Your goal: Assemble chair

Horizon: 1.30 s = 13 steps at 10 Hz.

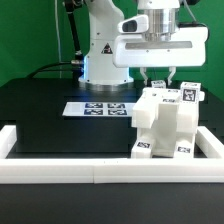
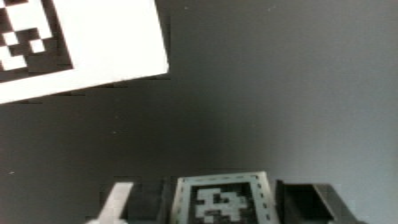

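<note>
Chair [image 1: 166, 128] mostly built: blocky white assembly stands on desk [image 1: 40, 115] against border rail [image 1: 60, 159], at exterior view's right, near marker board [image 1: 100, 108]. Fingers [image 1: 160, 79] narrow, behind chair, over bare table, possibly gripping small post there; view unclear. No loose parts visible besides the one between the fingers; likely final seating left.

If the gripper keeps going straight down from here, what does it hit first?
Most likely the table top behind the chair: the gripper points down, fingertips behind the assembled white chair parts, probably already shut on a piece. The wrist view shows a tagged part between the fingers. Exact contact is unclear.
</note>
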Each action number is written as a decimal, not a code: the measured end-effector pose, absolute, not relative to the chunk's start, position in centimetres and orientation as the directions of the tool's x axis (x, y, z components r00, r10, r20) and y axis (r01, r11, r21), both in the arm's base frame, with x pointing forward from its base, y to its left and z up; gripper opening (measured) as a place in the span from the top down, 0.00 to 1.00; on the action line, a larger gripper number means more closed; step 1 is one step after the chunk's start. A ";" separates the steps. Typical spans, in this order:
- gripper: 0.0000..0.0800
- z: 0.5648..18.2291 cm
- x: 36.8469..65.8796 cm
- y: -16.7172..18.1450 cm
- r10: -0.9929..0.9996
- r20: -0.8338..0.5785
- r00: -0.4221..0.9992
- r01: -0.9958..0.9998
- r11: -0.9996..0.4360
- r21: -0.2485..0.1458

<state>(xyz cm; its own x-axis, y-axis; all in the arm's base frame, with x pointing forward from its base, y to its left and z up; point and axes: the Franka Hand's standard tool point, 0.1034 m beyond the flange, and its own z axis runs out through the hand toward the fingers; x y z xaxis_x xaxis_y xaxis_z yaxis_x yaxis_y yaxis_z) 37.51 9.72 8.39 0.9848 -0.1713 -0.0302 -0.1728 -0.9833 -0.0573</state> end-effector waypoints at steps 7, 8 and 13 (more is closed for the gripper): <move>0.64 9.8 38.2 9.7 -0.171 -0.041 0.984 -0.173 -0.983 -0.060; 0.64 10.2 38.4 9.5 -0.173 -0.032 0.984 -0.174 -0.982 -0.066; 0.64 13.9 41.0 8.0 -0.174 -0.052 0.983 -0.178 -0.980 -0.094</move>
